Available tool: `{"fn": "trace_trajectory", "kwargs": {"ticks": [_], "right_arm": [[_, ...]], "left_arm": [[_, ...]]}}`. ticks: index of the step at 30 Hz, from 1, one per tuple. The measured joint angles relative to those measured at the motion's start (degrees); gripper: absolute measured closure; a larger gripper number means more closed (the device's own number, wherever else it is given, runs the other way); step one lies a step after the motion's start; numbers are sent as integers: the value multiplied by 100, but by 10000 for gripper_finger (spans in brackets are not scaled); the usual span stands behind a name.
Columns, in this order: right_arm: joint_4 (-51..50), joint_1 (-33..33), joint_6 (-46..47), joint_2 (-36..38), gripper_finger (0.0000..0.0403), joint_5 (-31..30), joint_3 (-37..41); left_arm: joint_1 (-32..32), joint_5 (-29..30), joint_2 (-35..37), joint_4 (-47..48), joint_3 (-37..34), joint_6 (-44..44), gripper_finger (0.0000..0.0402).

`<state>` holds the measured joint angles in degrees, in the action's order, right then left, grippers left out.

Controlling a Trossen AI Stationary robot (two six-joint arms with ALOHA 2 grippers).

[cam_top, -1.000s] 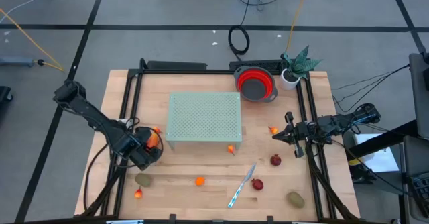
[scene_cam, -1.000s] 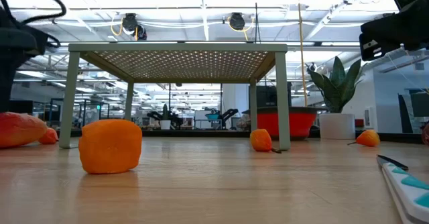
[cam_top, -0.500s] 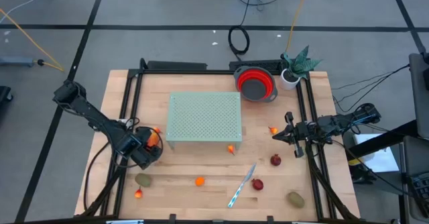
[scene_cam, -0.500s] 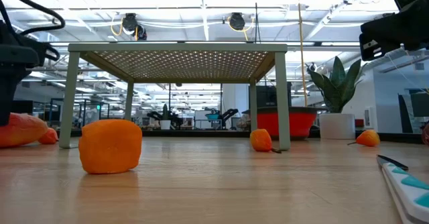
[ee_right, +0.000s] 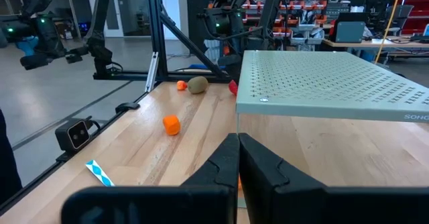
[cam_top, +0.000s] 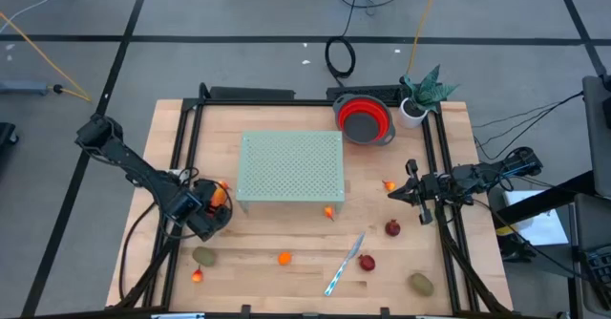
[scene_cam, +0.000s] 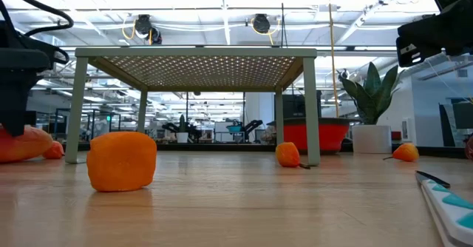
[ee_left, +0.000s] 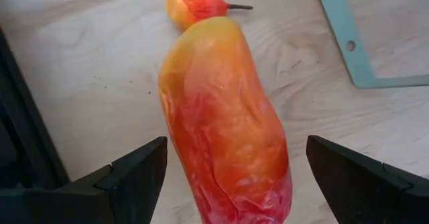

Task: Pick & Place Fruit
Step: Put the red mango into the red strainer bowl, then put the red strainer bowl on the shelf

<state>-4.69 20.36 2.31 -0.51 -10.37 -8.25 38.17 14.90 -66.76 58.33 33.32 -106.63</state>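
A long orange-red fruit point(ee_left: 224, 117) lies on its side on the wood near the table's left edge, beside a small orange-red fruit point(ee_left: 193, 1). My left gripper point(ee_left: 234, 153) is open and low over the long fruit point(cam_top: 218, 197), one finger on each side of it with a small gap. My right gripper point(ee_right: 238, 160) is shut and hovers near the table's right edge point(cam_top: 403, 191), next to a small orange fruit point(cam_top: 389, 185). Several more fruits lie toward the near edge: dark red point(cam_top: 392, 227), dark red point(cam_top: 367, 262), olive point(cam_top: 420, 283), orange point(cam_top: 284, 258), olive point(cam_top: 204, 256).
A pale green perforated stand point(cam_top: 291, 169) fills the table's middle, with a small orange fruit point(cam_top: 329, 212) at its near leg. The red bowl point(cam_top: 364, 118) and a potted plant point(cam_top: 420, 95) sit at the far right. A silver-and-blue knife point(cam_top: 344, 262) lies near the near edge.
My left gripper has come down over the long orange-red fruit, its fingers now at the fruit's level in the low view. The fruit has stayed where it was.
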Motion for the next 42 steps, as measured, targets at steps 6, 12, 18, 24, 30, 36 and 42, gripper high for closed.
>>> {"fn": "trace_trajectory", "kwargs": {"ticks": [6, 12, 18, 24, 30, 36, 42], "right_arm": [[0, 0, 0, 0, 399, 0, 0], [0, -2, 0, 2, 399, 0, 0], [-1, -1, 0, 2, 399, 0, 0], [0, 0, 5, 2, 399, 2, 0], [18, 0, 900, 2, 399, 0, 0], [91, 0, 2208, 0, 399, -405, 0], [970, -1, 2048, -1, 399, -1315, 2]], "left_arm": [[8, -75, 0, 1, 0, 6, 50], [7, -533, 0, 3, 0, 255, 50], [26, -614, 56, 4, 0, 272, 50], [26, -614, 377, 78, 156, 243, 50], [28, -589, 833, 184, 367, 229, 50], [80, -505, 1217, 188, 380, 107, 50], [185, -88, 1322, 182, 380, 38, 50]]}}
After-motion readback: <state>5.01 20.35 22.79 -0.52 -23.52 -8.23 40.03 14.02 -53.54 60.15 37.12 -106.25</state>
